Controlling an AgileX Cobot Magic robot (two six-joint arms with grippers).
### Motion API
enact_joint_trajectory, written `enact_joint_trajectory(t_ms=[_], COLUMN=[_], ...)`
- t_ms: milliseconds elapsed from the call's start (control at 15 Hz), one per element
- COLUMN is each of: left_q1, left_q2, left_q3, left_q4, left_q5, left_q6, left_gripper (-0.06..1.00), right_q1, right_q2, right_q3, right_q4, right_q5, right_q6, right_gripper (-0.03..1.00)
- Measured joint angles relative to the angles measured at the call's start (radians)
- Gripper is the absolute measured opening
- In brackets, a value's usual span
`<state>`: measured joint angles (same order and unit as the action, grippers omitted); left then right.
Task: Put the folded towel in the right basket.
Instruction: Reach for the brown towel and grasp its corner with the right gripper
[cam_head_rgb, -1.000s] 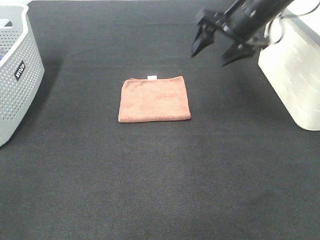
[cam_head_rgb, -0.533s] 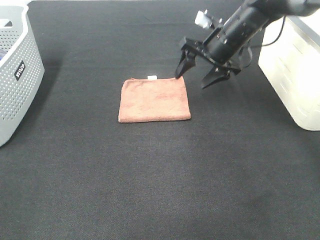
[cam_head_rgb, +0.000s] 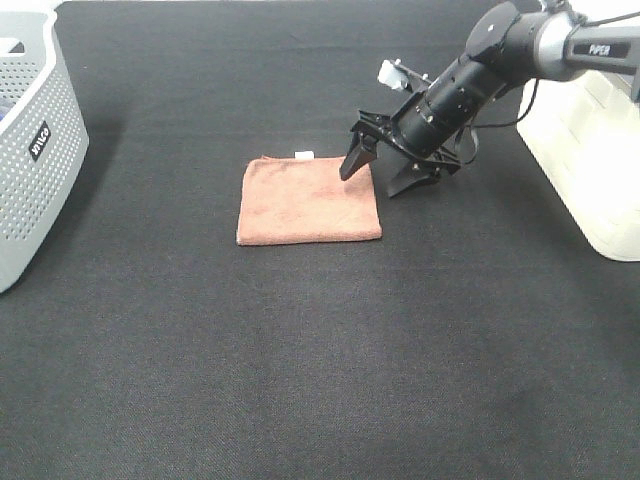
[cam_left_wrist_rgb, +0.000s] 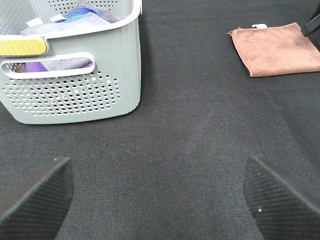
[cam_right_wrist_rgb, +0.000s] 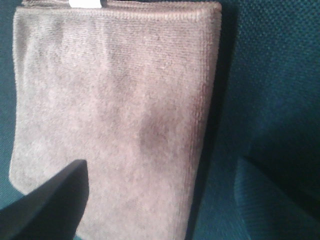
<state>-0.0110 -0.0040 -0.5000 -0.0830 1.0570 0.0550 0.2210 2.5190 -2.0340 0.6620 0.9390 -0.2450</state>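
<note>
Surface: one black textured mat (cam_head_rgb: 300, 350) fills the exterior view. Baskets: 2. One grey perforated basket (cam_head_rgb: 30, 170) is cut by the left edge of the frame; the left wrist view shows cloths in purple, blue and grey inside it (cam_left_wrist_rgb: 75, 90). One white basket (cam_head_rgb: 590, 170) sits at the right edge, upper half. Arms in the exterior view: 1, the right, reaching in from the upper right. Folded towel (cam_head_rgb: 305, 200): 1, brown, lying flat on the mat just left of centre, well apart from both baskets, in neither. Bare mat borders its left, lower and upper edges; widest open stretch is the whole lower half of the frame. Right gripper (cam_head_rgb: 371, 183): fingers spread, straddling the towel's right edge near the upper right corner, one finger above the cloth and one above the mat beside it; contact cannot be told. Right wrist view agrees, towel (cam_right_wrist_rgb: 110, 110) between the parted fingers. Left gripper (cam_left_wrist_rgb: 160, 200): fingers wide apart over bare mat, holding nothing, grey basket and towel (cam_left_wrist_rgb: 275, 50) ahead. White tag (cam_head_rgb: 304, 154): 1, on the towel's upper edge.
</note>
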Motion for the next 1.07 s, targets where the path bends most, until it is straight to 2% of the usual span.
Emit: enact_joint_trajectory(t_ms=[333,600,733,867,933,1000,1067], left_q1=[0.000,0.000,0.000,0.000,0.000,0.000,0.000], left_q2=[0.000,0.000,0.000,0.000,0.000,0.000,0.000], left_q3=[0.000,0.000,0.000,0.000,0.000,0.000,0.000], left_q4=[0.000,0.000,0.000,0.000,0.000,0.000,0.000], left_q5=[0.000,0.000,0.000,0.000,0.000,0.000,0.000], left_q6=[0.000,0.000,0.000,0.000,0.000,0.000,0.000], left_gripper=[0.87,0.87,0.87,0.87,0.87,0.87,0.87], right_q1=[0.000,0.033,0.042,0.047,0.047,0.047,0.047], right_q2=[0.015,0.026,0.026,0.026,0.026,0.026,0.026], right_q3=[-0.004,-0.004,-0.004,-0.004,-0.004,-0.004,-0.005], right_q4=[0.055,0.084,0.084,0.081,0.081,0.075,0.054], right_q5=[-0.008,-0.032,-0.053,-0.060,-0.060,-0.060,-0.063], right_q6=[-0.029,-0.045,-0.047,-0.051,-0.051,-0.052,-0.054], right_gripper=[0.74,0.54,0.40,0.13,0.13,0.02,0.00])
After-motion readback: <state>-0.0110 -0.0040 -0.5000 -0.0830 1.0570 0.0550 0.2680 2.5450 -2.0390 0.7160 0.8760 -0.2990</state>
